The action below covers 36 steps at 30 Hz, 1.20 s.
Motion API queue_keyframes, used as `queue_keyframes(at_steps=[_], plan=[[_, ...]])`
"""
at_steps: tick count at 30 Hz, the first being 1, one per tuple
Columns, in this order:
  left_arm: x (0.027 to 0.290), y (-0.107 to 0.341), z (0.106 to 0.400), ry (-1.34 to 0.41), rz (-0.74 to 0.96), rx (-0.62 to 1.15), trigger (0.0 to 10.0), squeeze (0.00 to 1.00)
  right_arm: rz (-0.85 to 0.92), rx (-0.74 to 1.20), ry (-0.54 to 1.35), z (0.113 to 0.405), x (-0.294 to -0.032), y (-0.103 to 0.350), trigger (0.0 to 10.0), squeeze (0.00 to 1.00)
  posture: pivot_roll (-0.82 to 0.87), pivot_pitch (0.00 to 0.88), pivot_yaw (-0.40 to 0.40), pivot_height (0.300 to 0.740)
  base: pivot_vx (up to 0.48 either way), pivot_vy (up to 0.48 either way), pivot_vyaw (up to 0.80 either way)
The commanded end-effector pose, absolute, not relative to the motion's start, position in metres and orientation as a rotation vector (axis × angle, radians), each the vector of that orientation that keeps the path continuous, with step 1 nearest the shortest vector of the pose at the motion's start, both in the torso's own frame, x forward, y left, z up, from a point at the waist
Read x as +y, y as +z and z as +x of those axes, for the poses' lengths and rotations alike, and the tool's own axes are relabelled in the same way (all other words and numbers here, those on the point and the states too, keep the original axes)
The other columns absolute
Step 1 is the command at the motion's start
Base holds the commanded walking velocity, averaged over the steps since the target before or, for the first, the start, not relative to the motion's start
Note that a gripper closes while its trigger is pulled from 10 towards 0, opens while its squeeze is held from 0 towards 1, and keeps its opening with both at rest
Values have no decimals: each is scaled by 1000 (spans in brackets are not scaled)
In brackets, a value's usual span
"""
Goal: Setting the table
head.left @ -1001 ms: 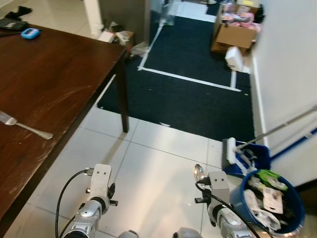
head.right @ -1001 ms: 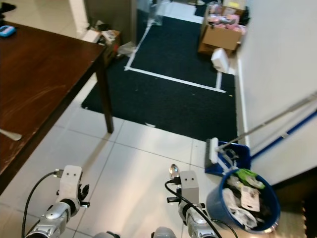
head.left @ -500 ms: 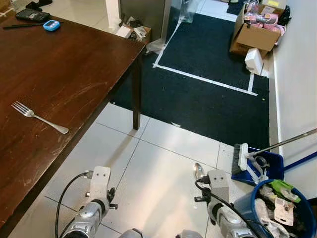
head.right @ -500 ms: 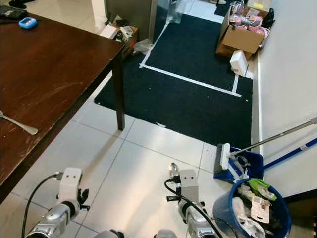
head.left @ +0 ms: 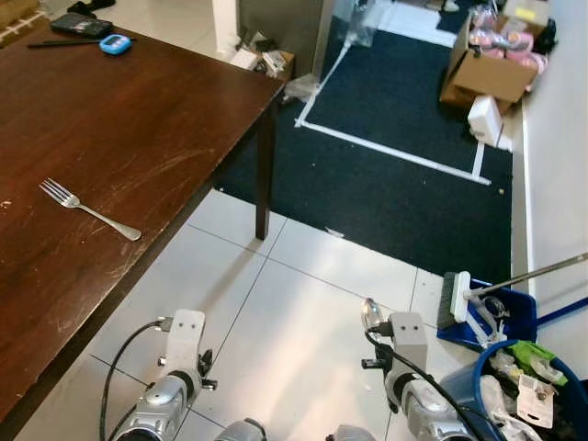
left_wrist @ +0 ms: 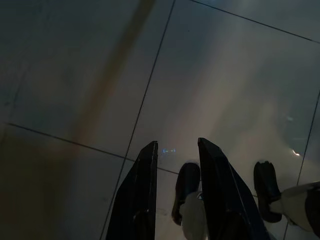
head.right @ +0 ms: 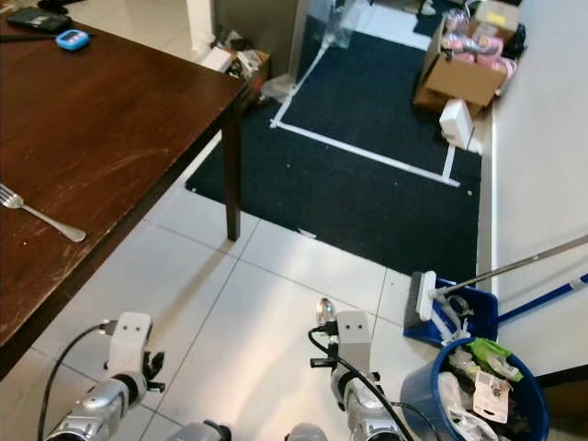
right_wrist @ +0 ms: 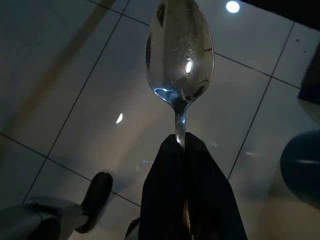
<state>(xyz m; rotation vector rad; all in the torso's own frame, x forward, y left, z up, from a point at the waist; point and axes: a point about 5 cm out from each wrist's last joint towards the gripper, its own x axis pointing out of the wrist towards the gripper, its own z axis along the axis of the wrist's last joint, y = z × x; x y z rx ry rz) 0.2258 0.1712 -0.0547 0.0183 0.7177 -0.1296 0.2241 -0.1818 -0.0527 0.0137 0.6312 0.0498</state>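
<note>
Right wrist view shows your right gripper (right_wrist: 184, 145) clamped on the spoon (right_wrist: 179, 55), the left gripper (left_wrist: 177, 150) apart and empty, while in the head views the table (head.left: 138, 119) and its edge-side fork (head.left: 89, 209) have slid further into frame, probably your approach.

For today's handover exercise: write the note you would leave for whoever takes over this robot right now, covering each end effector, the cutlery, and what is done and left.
Right end effector: shut on the shiny metal spoon, held low over the white tile floor.
Left end effector: open, empty, idle.
Done: a silver metal fork lies on the dark brown wooden table.
Left: carry the spoon to the table on the robot's left and lay it near the fork.
</note>
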Motion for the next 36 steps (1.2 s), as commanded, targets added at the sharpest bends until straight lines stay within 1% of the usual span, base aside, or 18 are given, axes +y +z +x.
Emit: queue_keyframes(at_steps=[1, 2, 9, 20, 28, 31, 36], plan=[[169, -58, 222, -136, 15, 734, 10000, 0, 22, 654, 36, 218, -184, -57, 10000, 0, 53, 86, -31, 740, 0, 0, 0], [169, -58, 222, -136, 15, 734, 10000, 0, 22, 654, 36, 218, -184, -57, 10000, 0, 53, 86, -31, 740, 0, 0, 0], [169, -56, 224, -141, 15, 727, 10000, 0, 41, 646, 15, 218, -187, -56, 10000, 0, 47, 80, -25, 740, 0, 0, -800], [167, -57, 223, -145, 25, 732, 10000, 0, 35, 663, 4, 215, -189, -58, 10000, 0, 43, 76, -26, 740, 0, 0, 0], [169, -53, 228, -117, 20, 696, 10000, 0, 45, 655, 7, 216, -188, -58, 10000, 0, 46, 61, -27, 740, 0, 0, 0], [171, -52, 229, -99, 11, 687, 10000, 0, 49, 642, 3, 218, -187, -56, 10000, 0, 45, 57, -28, 740, 0, 0, -800], [172, -51, 231, -89, -1, 666, 10000, 0, 49, 640, -6, 220, -188, -55, 10000, 0, 40, 57, -25, 740, 0, 0, 0]])
